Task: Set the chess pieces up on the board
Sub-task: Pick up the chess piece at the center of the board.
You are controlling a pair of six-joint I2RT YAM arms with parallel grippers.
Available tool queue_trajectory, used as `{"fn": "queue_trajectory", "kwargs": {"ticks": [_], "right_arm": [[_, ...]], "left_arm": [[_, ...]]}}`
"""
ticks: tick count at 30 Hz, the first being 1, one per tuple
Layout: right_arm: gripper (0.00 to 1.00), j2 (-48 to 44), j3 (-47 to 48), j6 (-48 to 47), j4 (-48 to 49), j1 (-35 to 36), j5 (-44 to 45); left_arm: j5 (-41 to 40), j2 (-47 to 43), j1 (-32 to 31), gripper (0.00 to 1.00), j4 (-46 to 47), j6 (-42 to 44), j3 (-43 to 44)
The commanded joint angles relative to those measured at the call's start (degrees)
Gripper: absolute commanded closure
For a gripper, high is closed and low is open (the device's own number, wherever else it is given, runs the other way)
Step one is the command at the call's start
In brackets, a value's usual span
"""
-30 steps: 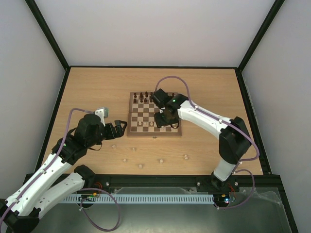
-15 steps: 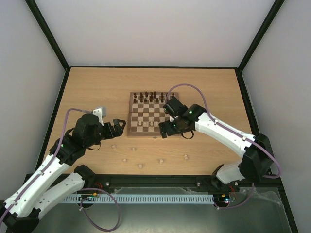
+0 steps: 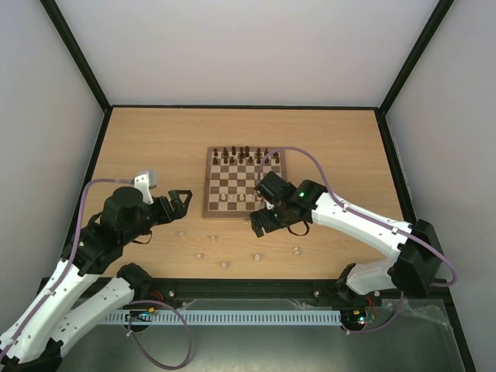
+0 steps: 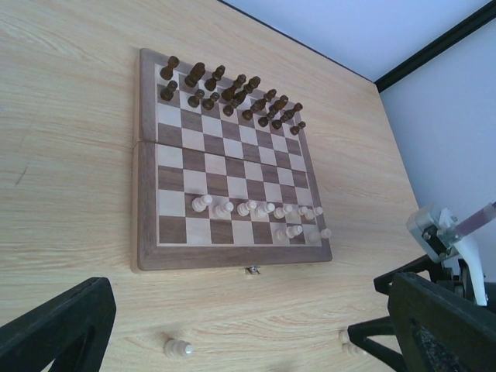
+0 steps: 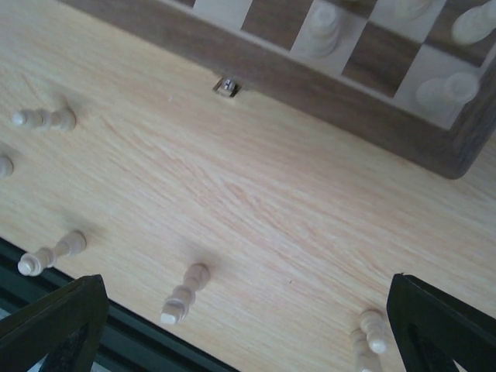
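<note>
We see that the right arm has drawn back off the square wooden chessboard with dark brown and cream squares [image 3: 236, 178] toward the near edge of the desk [image 3: 341, 139], and the left arm has slid a little toward the left edge. The right tool [image 3: 256, 225] now hangs over bare desk just in front of the board's small metal front latch [image 5: 226, 86]. Its black fingers [image 5: 62, 333] are spread wide with nothing between them. The left tool [image 3: 183, 203] sits off the board's near left corner, also gaping and empty (its wrist view shows us the board and desk between the fingers). The board lies around the middle of the desk, somewhat nearer the far edge. Some of the tiny pale beige wooden chess pieces [image 4: 246, 208] stand along its two near rows. We count seven more scattered on the desk between the board and the near edge, all standing upright. The dark brown chess pieces [image 4: 232, 89] fill the board's far rows.
</note>
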Motion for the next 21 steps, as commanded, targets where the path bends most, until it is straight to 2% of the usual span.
{"fn": "queue_trajectory", "kwargs": {"ticks": [1,12,21], "right_arm": [[0.00,-0.99,-1.53,2.63,-1.29,2.56,0.07],[0.08,-2.28,-4.89,8.28,-0.63,8.31,2.54],[0.09,-4.09,-7.92,12.41,-0.54,10.72,4.52]], "left_arm": [[0.13,-1.13,0.38,0.01,-1.71,-1.11,1.28],[0.76,-1.83,0.36,0.01,-1.64,-1.03,0.85],[1.62,-2.62,0.36,0.01,-1.38,-1.34,-0.18]]}}
